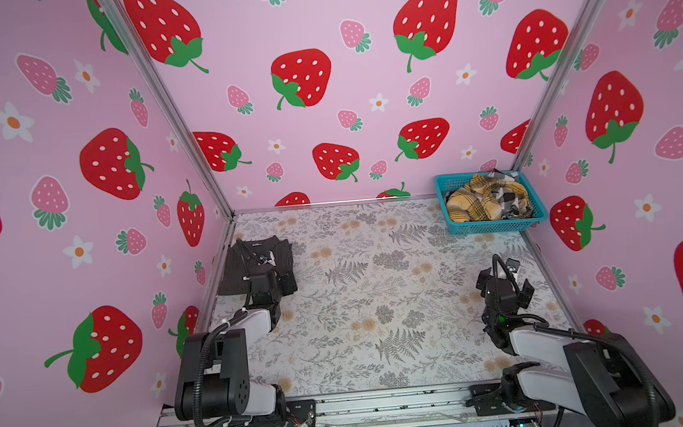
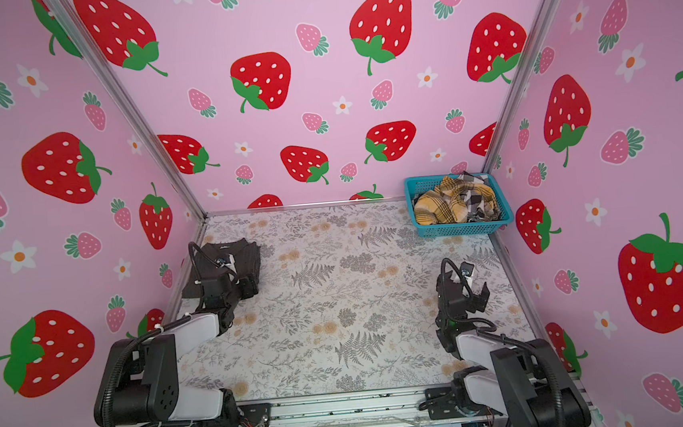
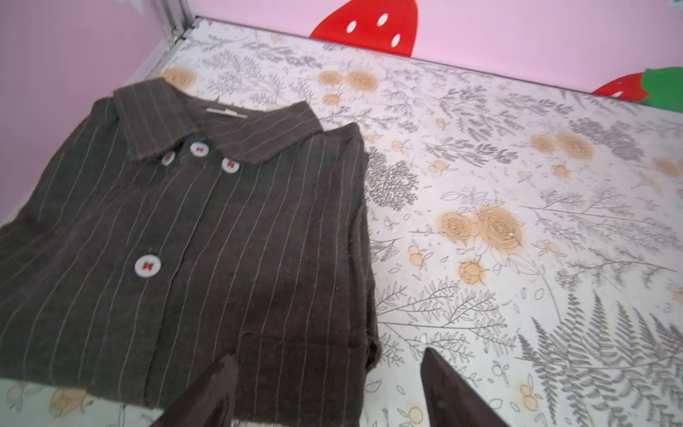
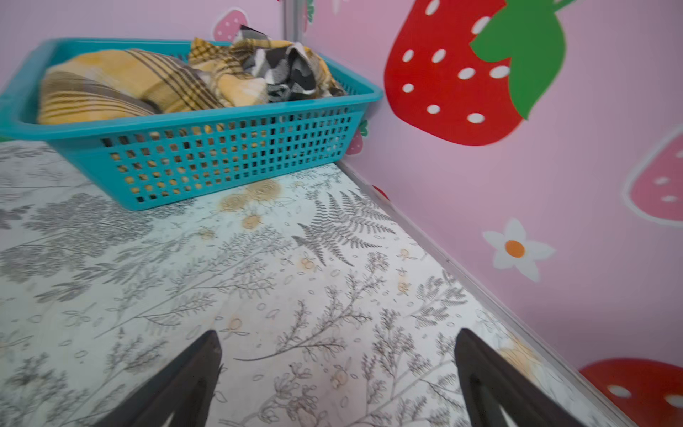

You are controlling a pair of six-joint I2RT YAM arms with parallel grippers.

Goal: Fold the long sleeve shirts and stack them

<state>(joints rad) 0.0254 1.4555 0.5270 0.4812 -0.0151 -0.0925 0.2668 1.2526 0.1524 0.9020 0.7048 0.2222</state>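
Left tool [image 3: 329,355] at shirt [image 3: 221,229]; basket [image 1: 495,225] beyond

The scene was lit brightly and evenly; only a soft shadow was cast under the teal plastic mesh basket [image 4: 229,155]. The margins were stretched by wide-angle distortion in both top views. The mustard-yellow plaid cloth shirt [image 4: 111,85] was rendered clearly.

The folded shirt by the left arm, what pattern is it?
Dark charcoal-brown with thin pale pinstripes; the left wrist view shows the folded shirt best.
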